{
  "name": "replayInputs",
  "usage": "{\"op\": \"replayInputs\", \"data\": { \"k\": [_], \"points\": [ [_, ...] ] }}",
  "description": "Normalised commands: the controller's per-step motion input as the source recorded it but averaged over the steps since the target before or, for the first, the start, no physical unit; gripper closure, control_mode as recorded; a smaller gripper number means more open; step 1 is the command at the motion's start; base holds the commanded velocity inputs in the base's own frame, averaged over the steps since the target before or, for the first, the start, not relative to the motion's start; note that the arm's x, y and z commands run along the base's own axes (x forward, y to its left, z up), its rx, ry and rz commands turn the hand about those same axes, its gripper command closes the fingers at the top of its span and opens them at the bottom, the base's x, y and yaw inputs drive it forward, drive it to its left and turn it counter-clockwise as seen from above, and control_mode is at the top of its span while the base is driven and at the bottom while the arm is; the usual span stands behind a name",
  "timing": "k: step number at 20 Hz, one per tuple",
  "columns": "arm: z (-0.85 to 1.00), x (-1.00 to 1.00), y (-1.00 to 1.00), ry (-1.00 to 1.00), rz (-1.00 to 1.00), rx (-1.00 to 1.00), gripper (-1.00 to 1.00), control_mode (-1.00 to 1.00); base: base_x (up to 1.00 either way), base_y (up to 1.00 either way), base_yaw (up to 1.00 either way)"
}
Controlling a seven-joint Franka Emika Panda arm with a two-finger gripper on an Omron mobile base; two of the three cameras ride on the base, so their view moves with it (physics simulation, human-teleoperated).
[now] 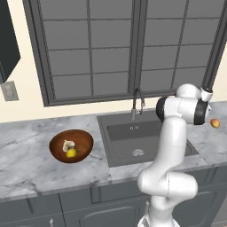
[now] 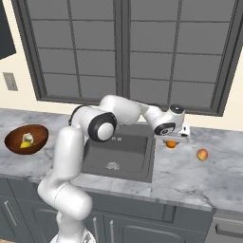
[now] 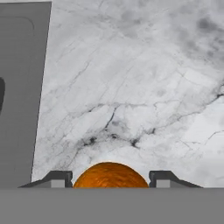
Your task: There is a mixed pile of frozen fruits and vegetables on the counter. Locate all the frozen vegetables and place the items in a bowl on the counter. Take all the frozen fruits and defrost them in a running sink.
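Orange ball (image 3: 109, 175), round and dimpled, is sitting on the veined marble counter (image 3: 131, 87) beside the sink (image 3: 17, 96), with the gripper (image 3: 109, 178) fingers flanking it; contact is unclear.

I am in a home kitchen. A long surface (image 1: 31, 146) of grey-and-white veined marble runs under me, set over dark grey cabinets (image 1: 75, 204) with slim pale handles. A dark recessed sink (image 1: 128, 133) with a pale drain sits in it, and a thin curved faucet (image 1: 138, 101) rises at its 12 o'clock edge. Behind the faucet a big dark-framed window (image 1: 128, 44) of many panes fills the cream wall, with a pale wall switch plate (image 1: 9, 91) off at 9 o'clock. A glossy brown wooden bowl (image 1: 82, 142) holding food pieces stands at 9 o'clock of the sink, and small round fruits lie on the marble at 3 o'clock.
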Motion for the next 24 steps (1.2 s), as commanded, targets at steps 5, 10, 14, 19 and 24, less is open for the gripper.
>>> {"op": "replayInputs", "data": {
  "k": [5, 10, 14, 19, 24],
  "points": [
    [0.41, -0.17, 0.20, -0.14, 0.01, 0.00, 1.00, -1.00, 0.00, 0.00, 0.00],
    [0.35, -0.28, 0.33, -0.17, 0.01, -0.01, 1.00, -1.00, 0.00, 0.00, 0.00],
    [0.48, -0.28, 0.44, -0.06, 0.00, 0.00, 1.00, -1.00, 0.00, 0.00, 0.00],
    [0.52, -0.28, 0.38, 0.02, 0.00, 0.00, 1.00, -1.00, 0.00, 0.00, 0.00],
    [0.39, -0.46, 0.21, 0.01, 0.02, 0.00, 1.00, -1.00, 0.00, 0.00, 0.00]
  ]
}}
